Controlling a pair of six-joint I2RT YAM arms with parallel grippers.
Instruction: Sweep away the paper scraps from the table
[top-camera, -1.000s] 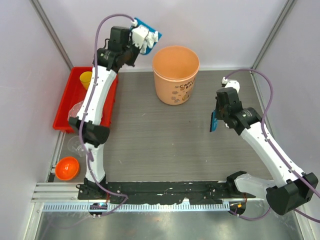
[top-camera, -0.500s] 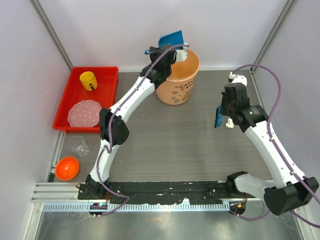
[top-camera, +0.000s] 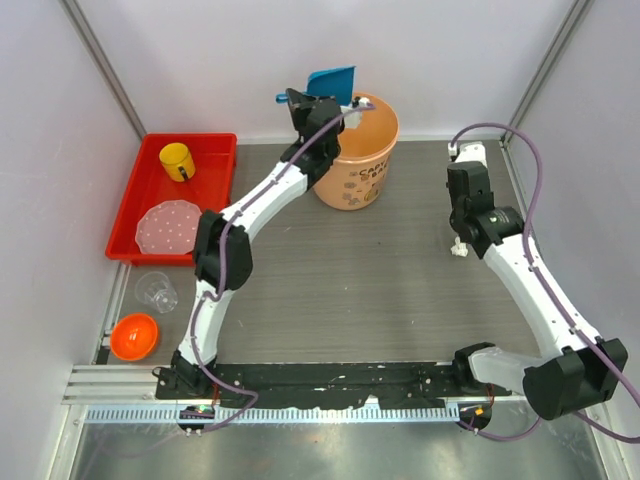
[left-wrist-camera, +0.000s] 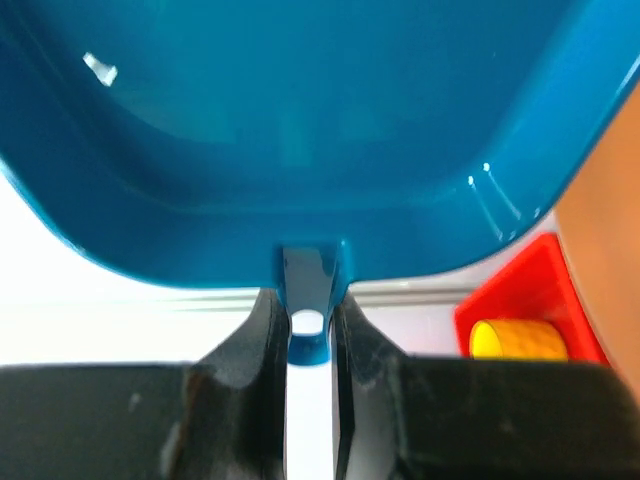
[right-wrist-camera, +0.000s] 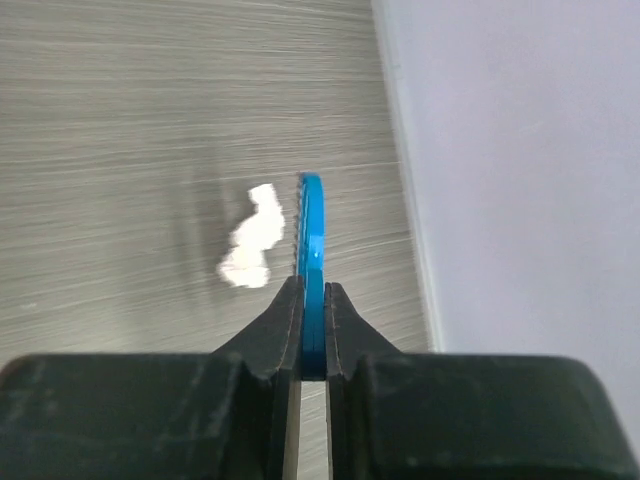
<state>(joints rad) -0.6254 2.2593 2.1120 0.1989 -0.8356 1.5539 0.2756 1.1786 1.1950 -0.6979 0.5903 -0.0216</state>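
On the far left the red tray plays no part in this. My left gripper is clamped tight on the short handle tab of the blue dustpan, which hangs above the far rim of the orange bucket. I judge the step to be tipping the pan out. To do it well I would bring the pan's lip over the middle of the mouth before tilting it steeply, so that nothing falls outside. I cannot tell whether any wads are in the pan now. The bucket's side carries dark print that seems to begin "CAPY"; the rest is too small for me to read. To the right, one white paper scrap lies on the table near the right wall. It sits just beside the thin blue sweeping blade, which my right gripper pinches edge-on with its fingers nearly closed on it.
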